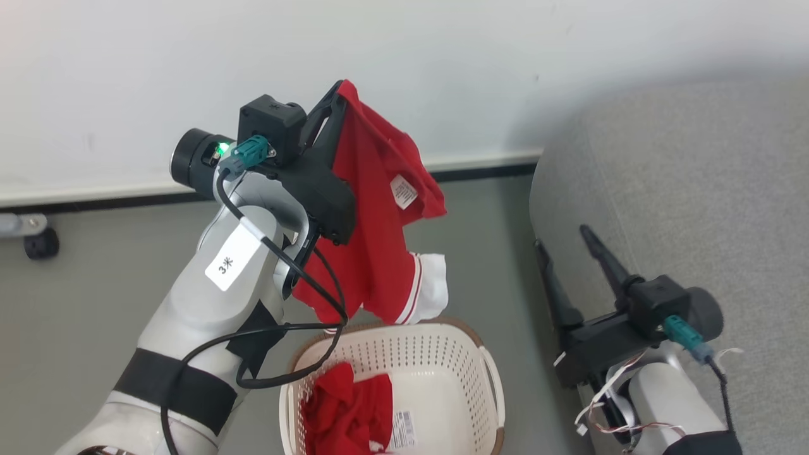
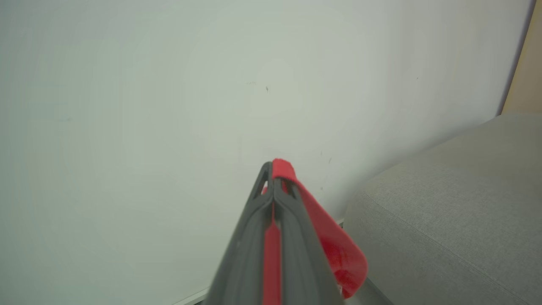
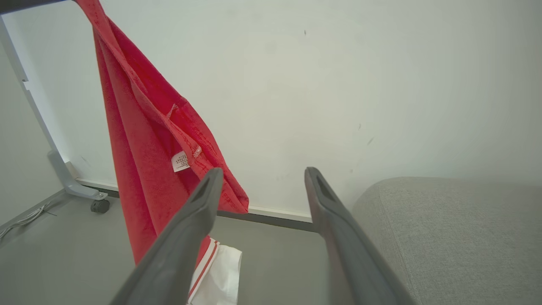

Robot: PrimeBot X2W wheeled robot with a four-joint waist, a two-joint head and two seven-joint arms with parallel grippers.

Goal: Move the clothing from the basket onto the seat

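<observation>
clothing count: two red pieces all up, one in the air and one down in the basket.
lifted garment (image 1: pixel 373 208): hangs from the left end effector (image 1: pixel 339 88), bunched at the top and draping straight down. It has a white panel with red-and-white striped trim at the bottom end, and one small white label (image 1: pixel 403 191) partway down. The lower end sits right over the basket's back rim; can't tell if it brushes it. It's well clear of the seat.
second garment (image 1: pixel 344 407): crumpled up in the left part of the basket.
basket (image 1: pixel 490 373): just the one, cream with perforated walls and a brown rim, on the floor (image 1: pixel 95 284) between the two arms. One barcode sticker (image 1: pixel 404 430) shows inside, right beside the red cloth.
seat (image 1: pixel 695 189): one big grey sofa to the right of the basket, rounded edge facing it.
left end effector: up high in front of the wall (image 1: pixel 442 63), both fingers pinched tight together with a fold of red fabric squeezed between them and poking past the tips.
right end effector (image 1: pixel 561 237): low down by the seat's edge, its two fingers spread wide apart, gripping nothing.
extras: one caster wheel (image 1: pixel 41 243) at the foot of the wall, far left.
</observation>
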